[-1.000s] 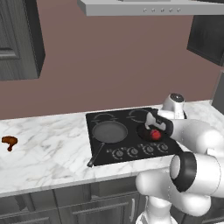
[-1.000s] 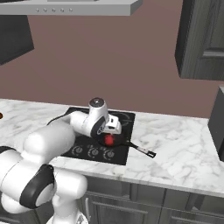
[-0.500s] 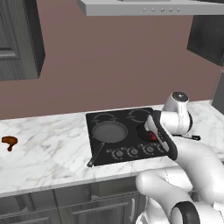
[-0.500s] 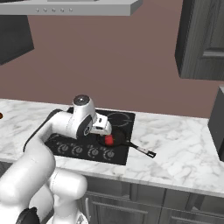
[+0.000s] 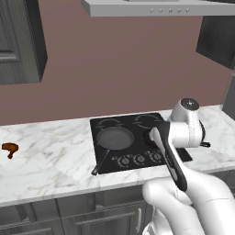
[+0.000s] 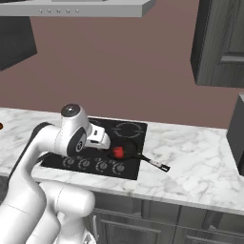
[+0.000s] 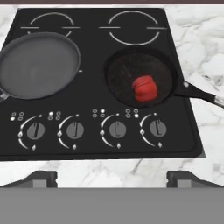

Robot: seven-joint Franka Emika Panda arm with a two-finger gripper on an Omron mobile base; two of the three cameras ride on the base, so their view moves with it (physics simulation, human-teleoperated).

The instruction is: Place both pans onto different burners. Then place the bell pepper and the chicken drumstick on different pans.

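Nearest the hand camera, the two dark finger tips of the gripper [image 7: 112, 178] stand spread wide at the lower corners, with nothing between them, above the white marble counter [image 7: 109, 168] at the front edge of the flat black glass cooktop [image 7: 94, 151]. Just beyond runs a row of four round dark knobs [image 7: 117, 129] with white markings. Behind the knobs, on the near left burner, sits the wide, shallow dark grey frying pan [image 7: 38, 64]; its bowl holds nothing. Beside it on the near right burner, apart from the grey pan, sits the smaller, blacker frying pan [image 7: 141, 79], its long thin black handle [image 7: 201, 94] reaching out over the right edge of the cooktop onto the marble. Inside this pan, right of its centre, lies the small glossy red bell pepper [image 7: 144, 88]. The two far burners [image 7: 132, 27], pale ring outlines on the glass, are bare. In the left base view the brown-orange chicken drumstick [image 5: 9, 148] lies on the marble counter well to the left of the cooktop, in no pan. In the right base view the white arm's hand [image 6: 97, 137] hangs over the front of the cooktop, just beside the red pepper in its pan.
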